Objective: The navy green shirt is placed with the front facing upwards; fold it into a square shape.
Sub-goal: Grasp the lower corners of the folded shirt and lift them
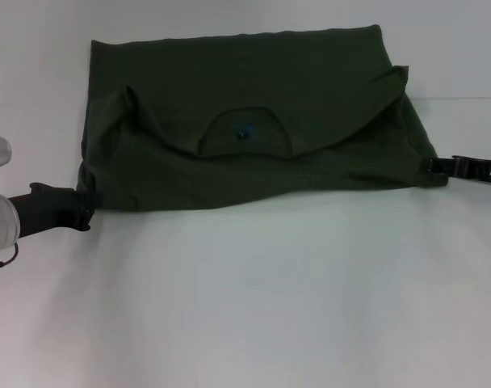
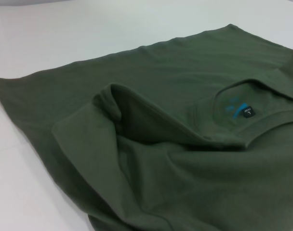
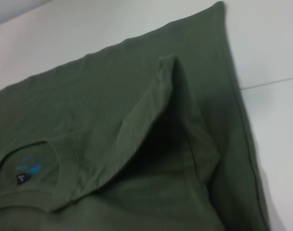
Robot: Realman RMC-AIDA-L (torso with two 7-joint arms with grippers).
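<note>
The large dark olive-green cotton short-sleeved shirt point(image 1: 253, 121) is seen lying on the white surface point(image 1: 253, 307), in the far half of the head view, spread wide from left to right. The garment is folded across its width: the neck opening point(image 1: 247, 133) is seen near the middle, with the near layer drawn up over it in a curved edge. Small blue and black neck labels point(image 2: 237, 109) are visible inside the collar in both wrist views. No chest lettering is visible. Both sleeves are tucked in, forming raised pleats near the left and right shoulders. The fabric is lightly wrinkled along the near edge.

The left end effector point(image 1: 82, 206) is positioned at the near left corner of the shirt, low against the surface, its black body touching the cloth edge. Its opening cannot be told; the fingertips are hidden at the fabric, and the left wrist view shows only the shirt and the surface beyond it.

The right end effector point(image 1: 436, 166) is positioned at the near right corner of the shirt, its dark tips meeting the cloth edge. Whether fabric is pinched between the fingers cannot be told, and the right wrist view shows only the shirt and the surface beyond it.

A thin seam line point(image 3: 272, 83) is noted on the surface beside the shirt's right edge.
</note>
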